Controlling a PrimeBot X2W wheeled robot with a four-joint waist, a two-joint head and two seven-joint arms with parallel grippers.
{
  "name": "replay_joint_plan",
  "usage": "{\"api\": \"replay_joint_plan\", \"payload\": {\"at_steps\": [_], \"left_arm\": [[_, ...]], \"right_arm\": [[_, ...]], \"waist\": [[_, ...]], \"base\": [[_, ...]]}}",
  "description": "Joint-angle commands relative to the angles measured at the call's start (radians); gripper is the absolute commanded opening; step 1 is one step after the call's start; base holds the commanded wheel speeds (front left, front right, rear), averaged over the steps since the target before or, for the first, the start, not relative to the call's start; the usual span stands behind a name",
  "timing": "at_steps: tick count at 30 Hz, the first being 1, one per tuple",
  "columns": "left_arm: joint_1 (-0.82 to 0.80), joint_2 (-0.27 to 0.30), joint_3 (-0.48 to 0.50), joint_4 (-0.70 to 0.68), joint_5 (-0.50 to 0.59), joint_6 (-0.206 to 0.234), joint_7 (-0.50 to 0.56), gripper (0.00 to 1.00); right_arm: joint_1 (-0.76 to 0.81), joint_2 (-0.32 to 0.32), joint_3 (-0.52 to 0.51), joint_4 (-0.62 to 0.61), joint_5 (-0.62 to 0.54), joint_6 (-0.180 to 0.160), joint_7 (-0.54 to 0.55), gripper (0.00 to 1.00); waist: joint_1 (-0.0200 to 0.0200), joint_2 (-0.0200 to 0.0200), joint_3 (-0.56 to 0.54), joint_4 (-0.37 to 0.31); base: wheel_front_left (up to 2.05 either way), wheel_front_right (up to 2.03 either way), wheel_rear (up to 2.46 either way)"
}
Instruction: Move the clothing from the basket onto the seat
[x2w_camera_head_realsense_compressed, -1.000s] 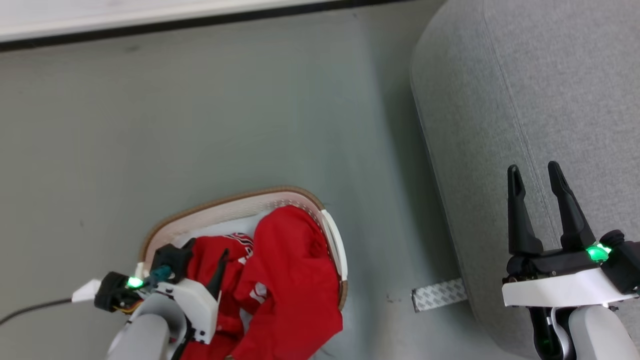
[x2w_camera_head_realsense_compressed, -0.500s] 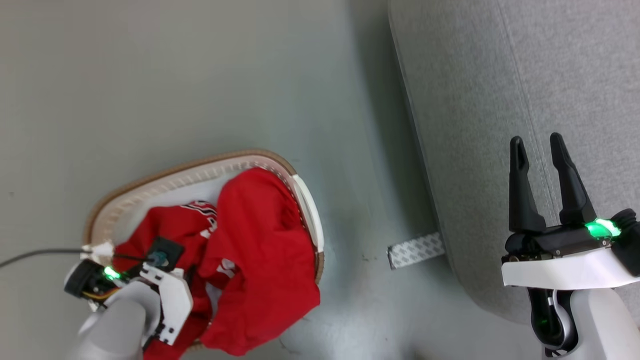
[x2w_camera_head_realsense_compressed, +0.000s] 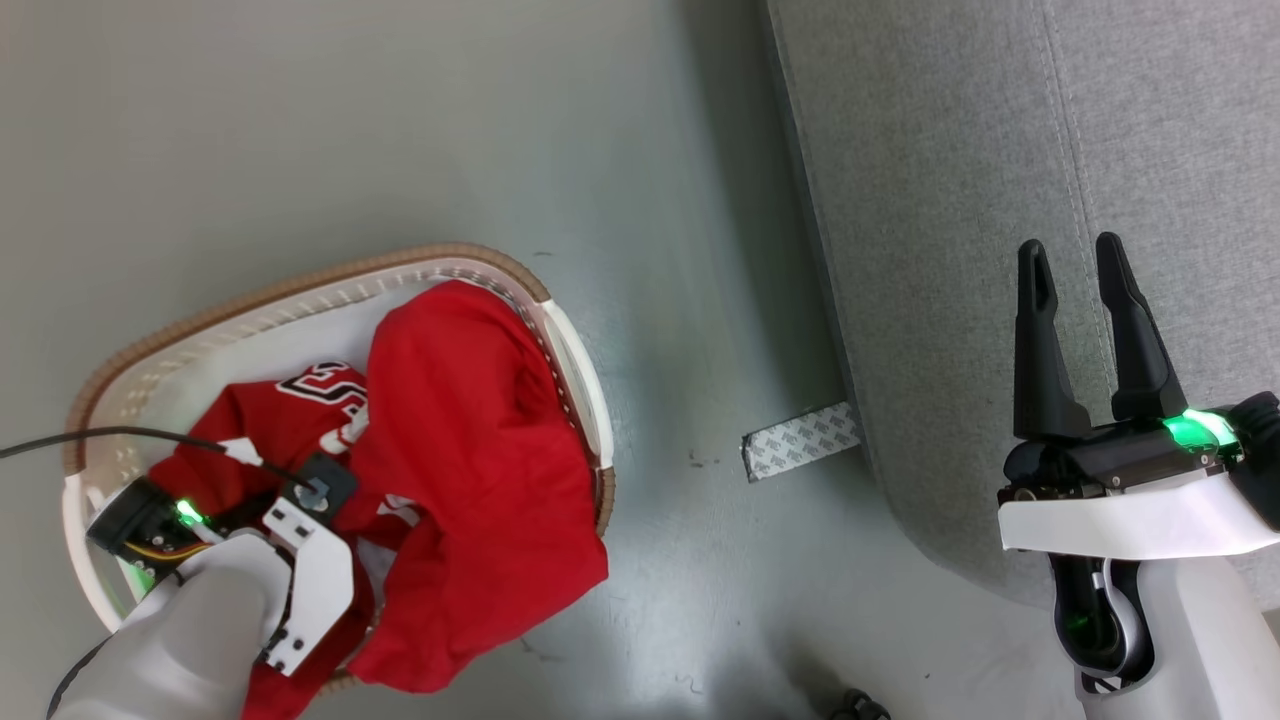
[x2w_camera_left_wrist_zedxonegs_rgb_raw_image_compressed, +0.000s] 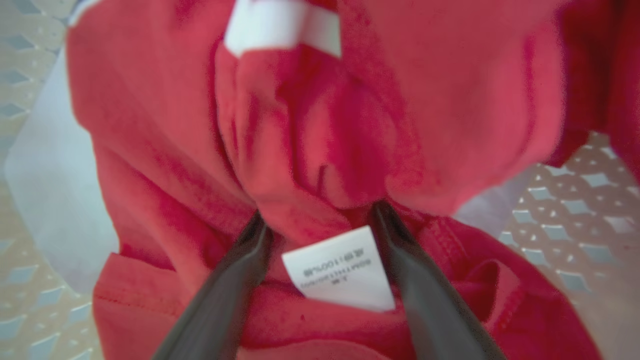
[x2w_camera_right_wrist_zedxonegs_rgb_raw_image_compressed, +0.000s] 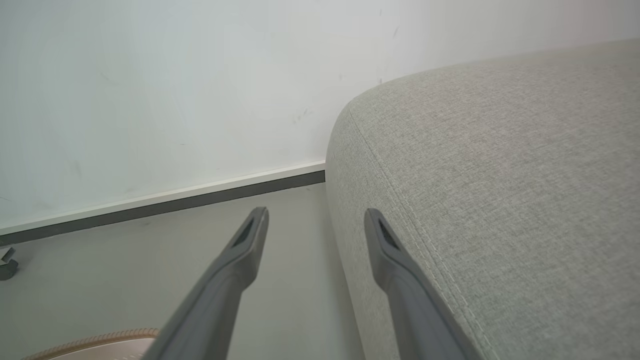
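The cream basket (x2w_camera_head_realsense_compressed: 300, 285) with a brown rim stands on the floor at the left. In it lie the clothing: a plain red garment (x2w_camera_head_realsense_compressed: 470, 450) that spills over the near rim, and a red jersey (x2w_camera_head_realsense_compressed: 290, 410) with black-and-white lettering. My left arm (x2w_camera_head_realsense_compressed: 200, 620) reaches down into the basket. My left gripper (x2w_camera_left_wrist_zedxonegs_rgb_raw_image_compressed: 317, 220) is open, its tips pressed into red fabric (x2w_camera_left_wrist_zedxonegs_rgb_raw_image_compressed: 310, 125) on either side of a white label (x2w_camera_left_wrist_zedxonegs_rgb_raw_image_compressed: 340, 267). My right gripper (x2w_camera_head_realsense_compressed: 1069, 248) stands open and empty over the edge of the light-grey seat (x2w_camera_head_realsense_compressed: 950, 200).
A strip of patterned white tape (x2w_camera_head_realsense_compressed: 800, 440) lies on the grey floor between basket and seat. A black cable (x2w_camera_head_realsense_compressed: 100, 435) runs to my left wrist. In the right wrist view a white wall with a dark baseboard (x2w_camera_right_wrist_zedxonegs_rgb_raw_image_compressed: 175, 200) stands behind the seat (x2w_camera_right_wrist_zedxonegs_rgb_raw_image_compressed: 500, 175).
The head camera has tilted, so the basket shows higher and further left. My left gripper has sunk into the clothing, hiding its fingers in the head view. The right gripper stays open.
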Motion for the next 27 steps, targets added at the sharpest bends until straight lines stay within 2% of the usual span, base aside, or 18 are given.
{"api": "replay_joint_plan", "payload": {"at_steps": [1,2,3,4,12,27], "left_arm": [[-0.002,0.010,-0.008,0.006,-0.007,0.002,0.009,1.00],[-0.005,0.012,-0.014,0.006,-0.014,0.002,0.011,0.74],[-0.006,0.012,-0.019,0.006,-0.020,0.002,0.011,0.39],[-0.007,0.012,-0.024,0.007,-0.022,0.002,0.012,0.00],[0.014,-0.004,-0.048,0.008,-0.072,0.002,-0.015,0.00],[0.117,-0.123,0.004,0.008,-0.210,0.006,-0.156,0.00]], "right_arm": [[-0.014,-0.003,0.002,-0.004,0.007,-0.002,-0.001,1.00],[-0.014,-0.003,0.003,-0.004,0.006,-0.002,-0.001,1.00],[-0.014,-0.003,0.003,-0.005,0.007,-0.002,0.000,1.00],[-0.014,-0.003,0.003,-0.004,0.006,-0.002,-0.001,1.00],[-0.022,-0.003,0.001,0.013,-0.006,-0.002,-0.001,1.00],[0.034,-0.003,-0.018,0.063,-0.066,-0.002,-0.001,1.00]], "waist": [[-0.0001,0.0000,0.009,-0.003],[-0.0001,0.0000,0.012,-0.003],[-0.0001,0.0000,0.014,-0.002],[-0.0001,0.0000,0.015,-0.001],[-0.0001,0.0000,-0.023,0.017],[-0.0001,0.0000,-0.306,0.127]], "base": [[0.00,0.00,0.00],[0.00,0.00,0.00],[0.00,0.00,0.00],[0.00,0.00,0.00],[0.00,0.00,0.00],[0.00,0.00,0.00]]}}
